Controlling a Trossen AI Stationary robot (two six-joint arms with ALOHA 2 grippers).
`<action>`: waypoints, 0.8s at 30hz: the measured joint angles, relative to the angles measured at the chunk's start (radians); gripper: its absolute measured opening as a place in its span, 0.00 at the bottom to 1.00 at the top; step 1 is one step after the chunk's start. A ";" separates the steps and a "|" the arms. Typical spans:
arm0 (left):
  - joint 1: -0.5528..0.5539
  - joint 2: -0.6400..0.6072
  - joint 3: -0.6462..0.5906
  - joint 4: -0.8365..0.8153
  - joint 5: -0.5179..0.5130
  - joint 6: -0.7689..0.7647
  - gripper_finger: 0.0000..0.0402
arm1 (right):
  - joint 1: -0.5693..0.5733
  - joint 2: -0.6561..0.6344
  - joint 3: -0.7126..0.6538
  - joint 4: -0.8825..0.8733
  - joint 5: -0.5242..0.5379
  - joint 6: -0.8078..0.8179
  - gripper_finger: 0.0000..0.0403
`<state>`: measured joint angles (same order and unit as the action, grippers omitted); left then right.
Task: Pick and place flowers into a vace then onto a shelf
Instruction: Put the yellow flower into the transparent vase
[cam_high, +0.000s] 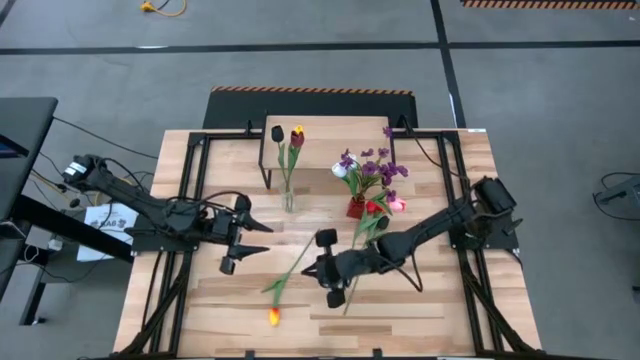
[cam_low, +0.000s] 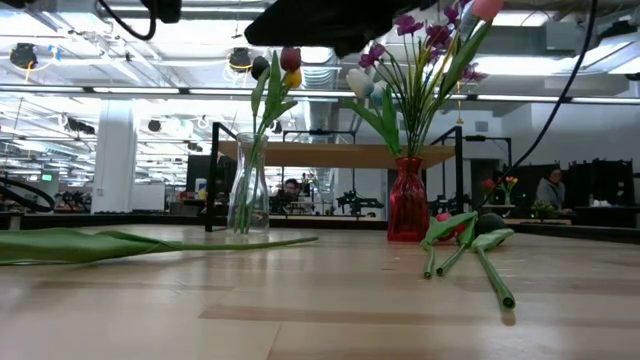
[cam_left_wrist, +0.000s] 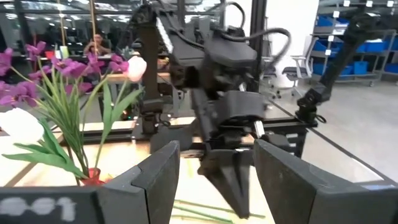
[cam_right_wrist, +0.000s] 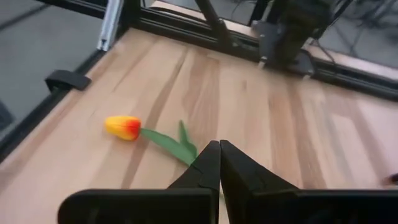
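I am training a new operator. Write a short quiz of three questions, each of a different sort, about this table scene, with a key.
1. True or false: the right gripper is shut.
2. Multiple choice: the red vase holds A) purple sprigs among other flowers, B) nothing, C) only leaves.
3. Fill in: the yellow-orange tulip lies on the ____.

Key: 1 true. 2 A. 3 table.

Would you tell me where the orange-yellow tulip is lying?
In the high view the orange-yellow tulip lies on the table's near edge, left of centre, below the right claw.
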<state>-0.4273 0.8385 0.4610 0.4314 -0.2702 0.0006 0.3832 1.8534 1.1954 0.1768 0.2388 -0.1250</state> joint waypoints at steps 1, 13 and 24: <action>-0.004 -0.005 0.000 -0.008 -0.001 0.001 0.48 | -0.014 0.000 0.002 0.000 -0.034 0.002 0.00; -0.016 -0.017 0.000 -0.025 -0.005 0.027 0.48 | -0.067 0.168 0.173 -0.145 -0.155 0.012 0.13; -0.016 -0.017 0.000 -0.030 -0.005 0.030 0.48 | -0.083 0.325 0.313 -0.214 -0.192 -0.014 0.40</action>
<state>-0.4431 0.8215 0.4610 0.4017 -0.2752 0.0303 0.3007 2.1788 1.5086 -0.0370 0.0464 -0.1386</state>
